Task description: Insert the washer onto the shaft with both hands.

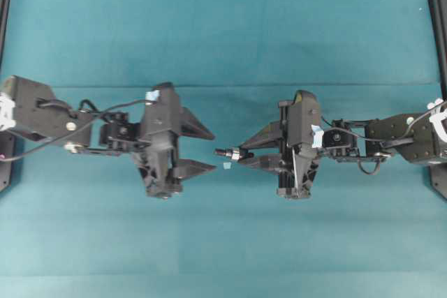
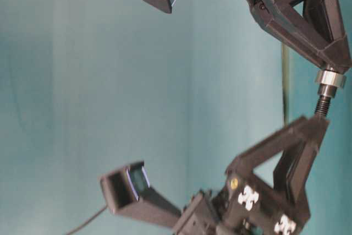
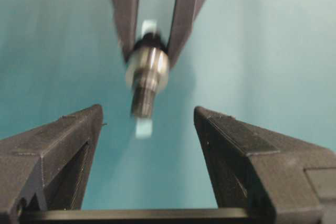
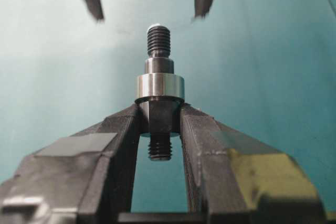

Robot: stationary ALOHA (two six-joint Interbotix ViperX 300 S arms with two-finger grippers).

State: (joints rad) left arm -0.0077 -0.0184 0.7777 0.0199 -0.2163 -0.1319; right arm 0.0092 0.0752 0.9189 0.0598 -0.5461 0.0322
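A robotics lab bench: a plain teal cloth-covered surface (image 1: 223, 40) fills the frame, black frame rails (image 1: 437, 26) stand at the left and right edges, and two cabled black robot arms reach in from either side.

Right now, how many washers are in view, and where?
1: the washer sits on the shaft, just ahead of the right gripper fingers clamping it. No other shows.

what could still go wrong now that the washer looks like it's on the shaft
1. The washer sits loose around the shaft; if the right gripper, shut on the shaft, tips it, the ring may slide off.
2. The open left gripper is close to the threaded tip; a bump could knock the shaft askew.
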